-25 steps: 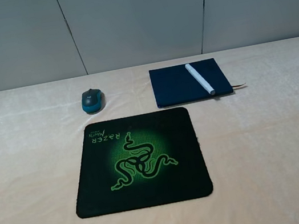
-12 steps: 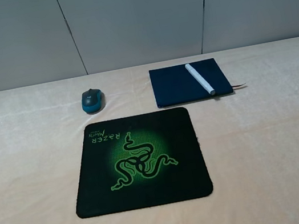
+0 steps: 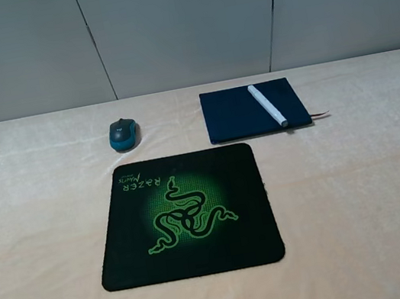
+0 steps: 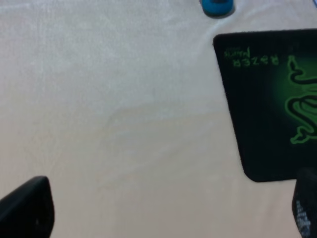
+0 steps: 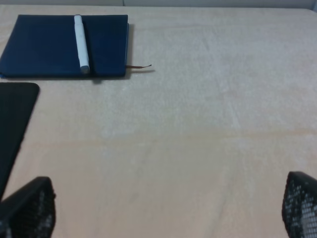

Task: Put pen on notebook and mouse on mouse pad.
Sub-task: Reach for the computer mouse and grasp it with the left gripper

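Position: the mouse (image 3: 124, 134) sits on the table (image 3: 362, 190), just beyond the far left corner of the mouse pad (image 3: 188, 213) and apart from it. The pen (image 3: 267, 106) lies diagonally across the notebook (image 3: 237, 116). The left end effector (image 4: 166, 213) and right end effector (image 5: 163, 210) stand wide open and empty. The mouse is probably light, rigid and smooth-shelled: grip low across its teal sides to limit slip.

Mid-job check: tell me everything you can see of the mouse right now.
The mouse is small and rounded, with teal-blue sides and a dark grey top, plastic by its look, no cord visible. It sits upright on the cream cloth, just beyond the far left corner of the mouse pad, apart from the pad and not on it. Only the cloth touches it.
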